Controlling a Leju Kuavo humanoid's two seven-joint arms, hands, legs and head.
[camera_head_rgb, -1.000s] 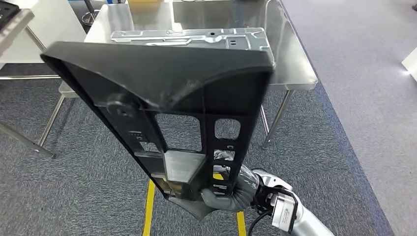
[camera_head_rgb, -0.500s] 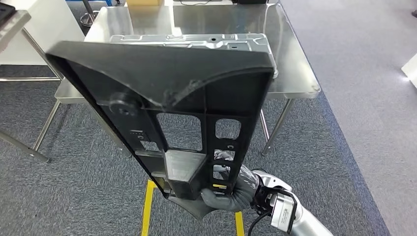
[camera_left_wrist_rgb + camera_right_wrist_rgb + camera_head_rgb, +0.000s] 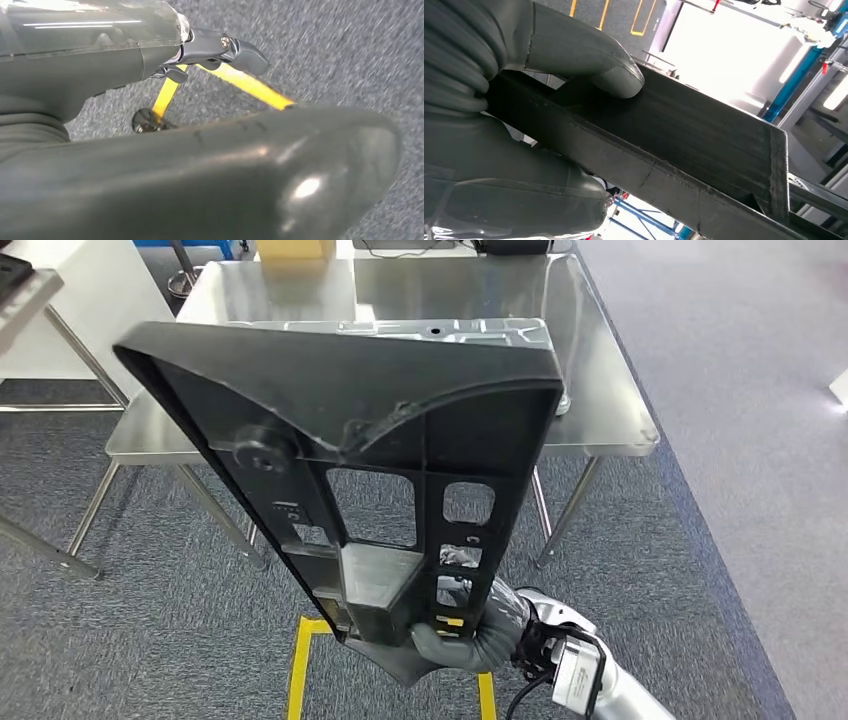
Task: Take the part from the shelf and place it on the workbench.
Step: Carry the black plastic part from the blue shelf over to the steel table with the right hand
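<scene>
The large black moulded plastic panel (image 3: 380, 460), ribbed and pierced with rectangular cut-outs, hides much of the scene in the head view: it covers the near edge of the shiny stainless-steel workbench (image 3: 600, 350) and most of the flat silver sheet-metal plate (image 3: 440, 328) lying on that workbench, of which only a thin strip shows above the panel's top rim. The panel's lower end hides most of the right hand (image 3: 455, 635); its grey ribbed cover and thumb show at the narrow bottom of the panel.

In the right wrist view the right hand (image 3: 524, 100) grips a long edge of the black panel (image 3: 684, 145), the thick grey thumb pressed on one face and the rest of the hand wrapped around the other. The panel stands tilted in the air, its wide end up and leaning towards the workbench, its narrow end down in the hand, in front of the workbench and not touching it.

The left hand (image 3: 150, 150) hangs over the floor; its thumb takes up most of that blurred view, and it is open.

The workbench stands on thin metal legs on grey-blue carpet (image 3: 150, 640). Yellow tape lines (image 3: 298, 670) run on the carpet below the panel's lower end. A white table (image 3: 100, 300) stands beside the workbench's left end.
</scene>
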